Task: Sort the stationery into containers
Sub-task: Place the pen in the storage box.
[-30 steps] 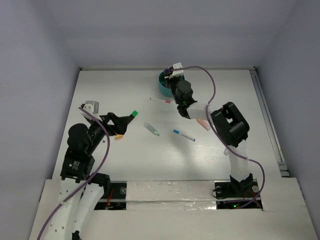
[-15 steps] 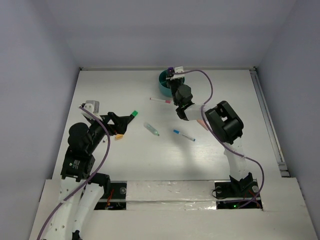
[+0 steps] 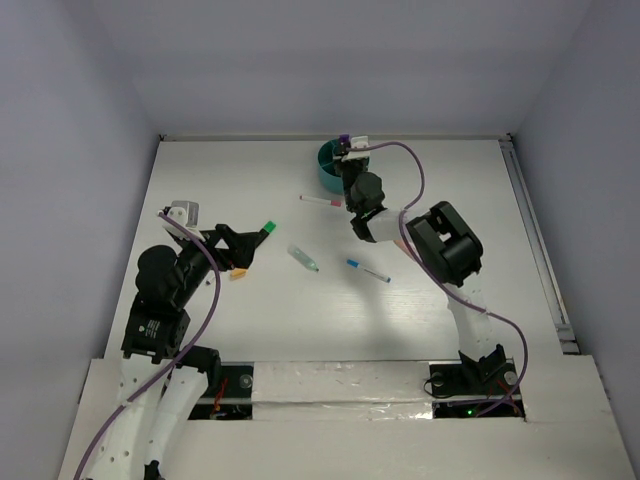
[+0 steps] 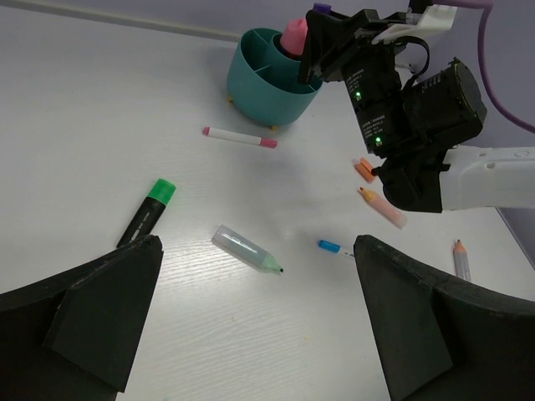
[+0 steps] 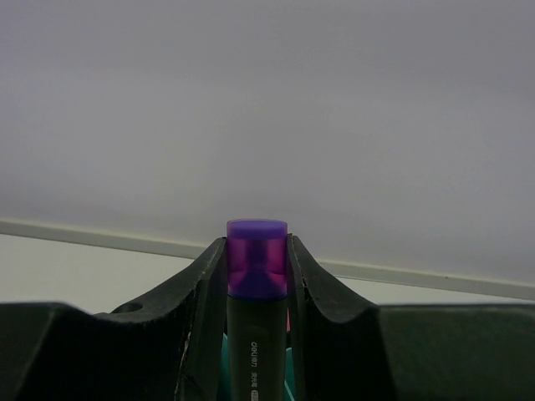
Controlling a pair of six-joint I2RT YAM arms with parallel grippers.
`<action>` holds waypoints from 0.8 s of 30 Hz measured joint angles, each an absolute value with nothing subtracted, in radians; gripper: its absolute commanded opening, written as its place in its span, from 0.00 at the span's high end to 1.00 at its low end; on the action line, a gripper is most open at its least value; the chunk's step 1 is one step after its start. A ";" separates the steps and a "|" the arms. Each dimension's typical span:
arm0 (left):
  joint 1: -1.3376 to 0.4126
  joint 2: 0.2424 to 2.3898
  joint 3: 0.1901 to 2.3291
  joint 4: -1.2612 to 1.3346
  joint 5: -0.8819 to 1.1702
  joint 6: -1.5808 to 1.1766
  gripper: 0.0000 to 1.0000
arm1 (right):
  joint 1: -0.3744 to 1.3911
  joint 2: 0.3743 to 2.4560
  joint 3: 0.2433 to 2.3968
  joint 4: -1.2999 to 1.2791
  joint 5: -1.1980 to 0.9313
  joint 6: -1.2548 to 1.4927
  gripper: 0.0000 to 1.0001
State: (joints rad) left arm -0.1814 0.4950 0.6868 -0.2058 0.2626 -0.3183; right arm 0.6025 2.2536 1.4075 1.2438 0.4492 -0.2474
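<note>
Drop-off is the step in hand: my right jaws pinch a purple-capped highlighter (image 5: pixel 257 259) upright, cap up, poised over the teal cup (image 4: pixel 267 88) at the far side of the worktop (image 4: pixel 100 100), where a pink-capped bottle (image 4: pixel 294 38) already stands in one compartment. Next, I judge, I must lower it into a free compartment clear of the dividers, then let go without tipping the cup. My left jaws hang spread wide and empty near the green highlighter (image 4: pixel 149 213), a likely next pick.
</note>
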 measured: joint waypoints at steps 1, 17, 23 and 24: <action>-0.181 0.495 0.687 -0.206 0.263 -0.318 0.01 | 0.603 2.255 1.408 1.245 0.450 -0.247 1.00; -0.181 0.493 0.687 -0.206 0.262 -0.318 0.01 | 0.603 2.302 1.414 1.250 0.464 -0.220 0.83; -0.181 0.490 0.687 -0.206 0.262 -0.318 0.01 | 0.603 2.294 1.382 1.254 0.464 -0.197 0.48; -0.181 0.488 0.687 -0.206 0.262 -0.318 0.01 | 0.603 2.288 1.368 1.254 0.464 -0.194 0.46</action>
